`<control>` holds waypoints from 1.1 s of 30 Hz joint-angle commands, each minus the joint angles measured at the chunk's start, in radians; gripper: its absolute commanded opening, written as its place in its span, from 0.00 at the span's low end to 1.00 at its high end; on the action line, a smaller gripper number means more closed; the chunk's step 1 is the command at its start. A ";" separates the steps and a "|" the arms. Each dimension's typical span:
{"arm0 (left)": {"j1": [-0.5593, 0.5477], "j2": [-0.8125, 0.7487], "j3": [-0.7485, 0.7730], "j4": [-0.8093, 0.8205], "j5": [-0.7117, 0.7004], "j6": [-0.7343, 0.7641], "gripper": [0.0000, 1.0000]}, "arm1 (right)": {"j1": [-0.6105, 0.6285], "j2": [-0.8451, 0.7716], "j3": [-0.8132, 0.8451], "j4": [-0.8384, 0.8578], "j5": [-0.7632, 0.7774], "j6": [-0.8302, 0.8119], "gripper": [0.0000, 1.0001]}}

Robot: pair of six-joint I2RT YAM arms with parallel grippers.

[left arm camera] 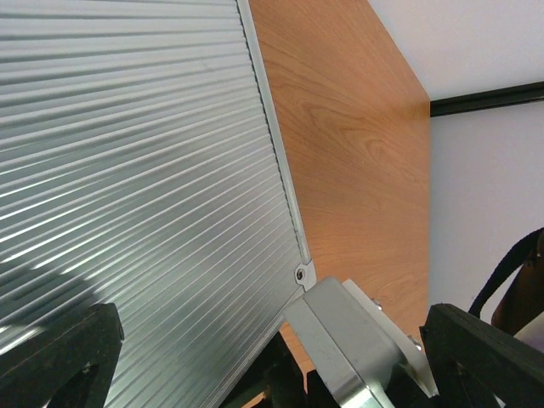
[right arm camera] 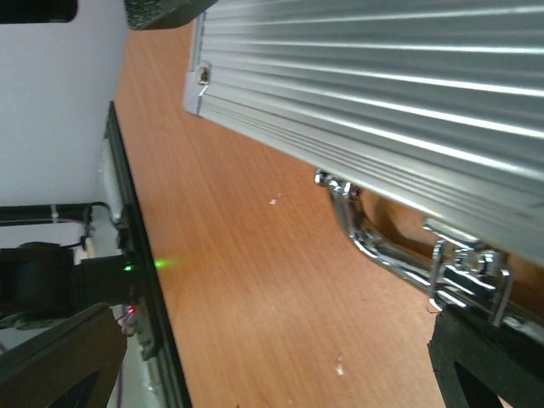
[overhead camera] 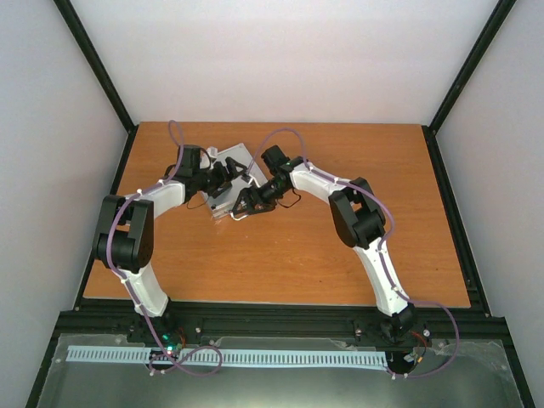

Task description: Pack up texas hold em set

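Closest to my left wrist camera are my left fingers (left arm camera: 55, 353), black and spread wide apart; nothing is clamped between them; the ribbed silver face of the metal case (left arm camera: 127, 170) fills the view just beyond them, and I cannot tell whether either finger touches it; a rivet (left arm camera: 300, 274) sits at the case's corner, with a metal fitting (left arm camera: 344, 344) just below it; to the right of the case's edge runs the bare wooden desk (left arm camera: 357, 170); from above, the case (overhead camera: 235, 158) lies shut on the far left-of-middle part of the desk (overhead camera: 340, 255), between my two wrists; my right fingers (right arm camera: 484, 361) also stand wide apart, holding nothing; one of them lies just beneath the case's chrome latch (right arm camera: 467, 272), beside the chrome handle (right arm camera: 382, 251) along the case's side; a green light (right arm camera: 157, 263) glows at the desk's black edge.
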 commanded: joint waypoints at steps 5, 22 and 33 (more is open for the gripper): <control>-0.049 0.076 -0.081 -0.284 0.000 0.071 1.00 | 0.020 -0.030 0.120 0.288 -0.249 0.042 0.99; -0.049 0.072 -0.090 -0.274 -0.001 0.072 1.00 | 0.017 -0.182 -0.060 0.125 -0.025 -0.014 0.98; -0.048 0.061 -0.107 -0.275 -0.009 0.069 1.00 | 0.027 -0.137 -0.228 0.380 0.068 0.156 0.98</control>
